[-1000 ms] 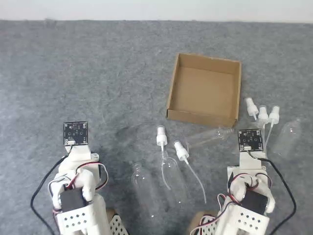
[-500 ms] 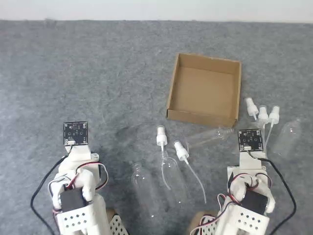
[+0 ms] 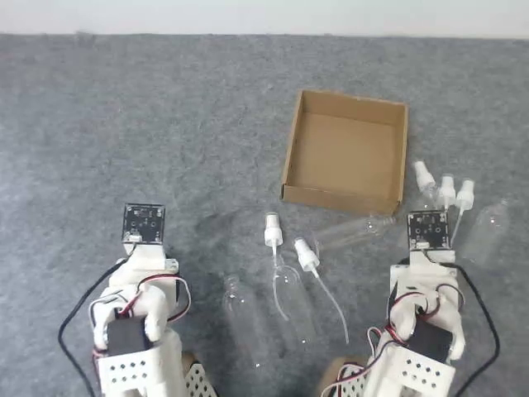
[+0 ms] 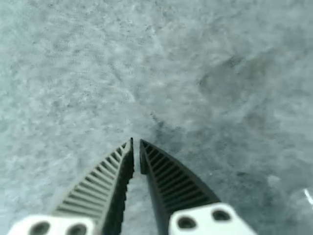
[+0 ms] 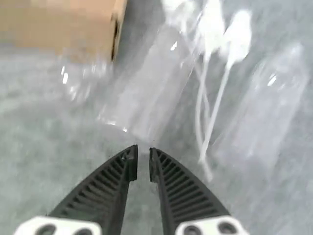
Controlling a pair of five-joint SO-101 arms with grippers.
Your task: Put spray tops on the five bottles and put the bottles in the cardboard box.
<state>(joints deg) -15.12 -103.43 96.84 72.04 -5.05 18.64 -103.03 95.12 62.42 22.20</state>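
Observation:
The open cardboard box [image 3: 347, 153] sits empty at the back centre. Clear bottles lie on the grey mat: two side by side [image 3: 244, 318] [image 3: 295, 302], one on its side [image 3: 355, 231] by the box's front wall, one at the far right [image 3: 488, 225]. Two spray tops [image 3: 274, 230] [image 3: 307, 254] lie mid-table; three more [image 3: 446, 190] cluster right of the box. My left gripper [image 4: 136, 143] hangs shut over bare mat. My right gripper [image 5: 142, 150] is shut, empty, just short of a clear bottle [image 5: 151, 93] and the spray tops [image 5: 210, 29].
The left arm [image 3: 136, 289] and the right arm [image 3: 426, 298] stand at the front edge. The box corner [image 5: 63, 24] lies beyond the right gripper. Bare grey mat [image 3: 124, 124] spreads across the left and back.
The left arm's wrist has swung a little toward the right. The right arm's wrist has edged forward toward the spray tops. The three tops right of the box and the bottle by the right gripper have shifted slightly; the other bottles, tops and box have not moved.

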